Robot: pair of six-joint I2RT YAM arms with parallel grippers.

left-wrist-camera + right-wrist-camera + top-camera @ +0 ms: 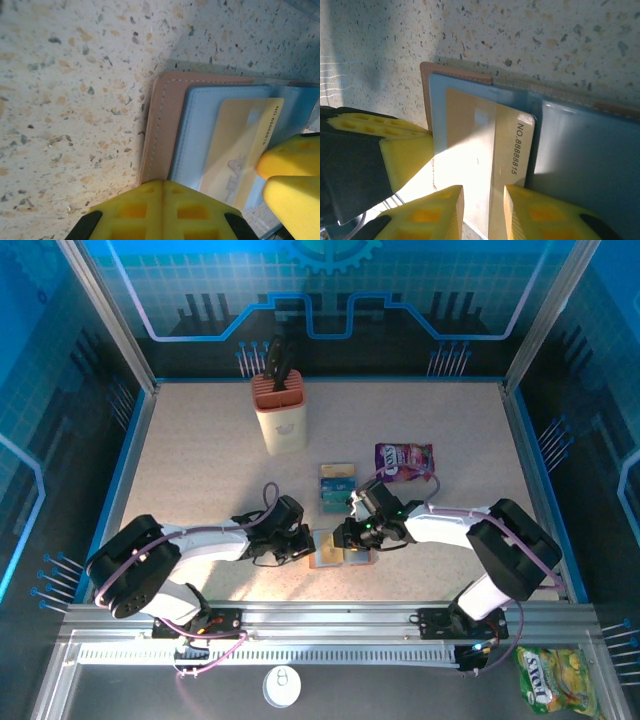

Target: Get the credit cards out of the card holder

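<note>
The small brown leather folding card holder (328,552) is lying open on the speckled table (200,470) near its front edge, between the two arms, and is showing its grey-blue inner pockets. The left tool (162,202) is sitting closed with nothing between its yellow fingers, and it is bearing down at the holder's stitched outer edge, apparently pinning it in place. The right tool (483,212) is reaching in from the other side with its jaws standing a little apart, clamping nothing. Its tips are straddling the end of a thin tan-orange plastic card (495,145) printed with a number, which is sticking partway out of its pocket; whether the tips are pressing on the card's face cannot be told. A small stack of teal cards (337,488) is lying on the table just beyond the holder, near a purple snack packet (403,459). The tan-orange plastic card is looking light, stiff and slick, and lying flat it is offering no edge to pinch. It is probably calling for a drag outward by friction on its face, then a pinch on the freed long edge. The card holder is looking soft and light, so it is likely going to slide or fold along with the card unless something is holding down its leather edge, away from the pocket mouth.
</note>
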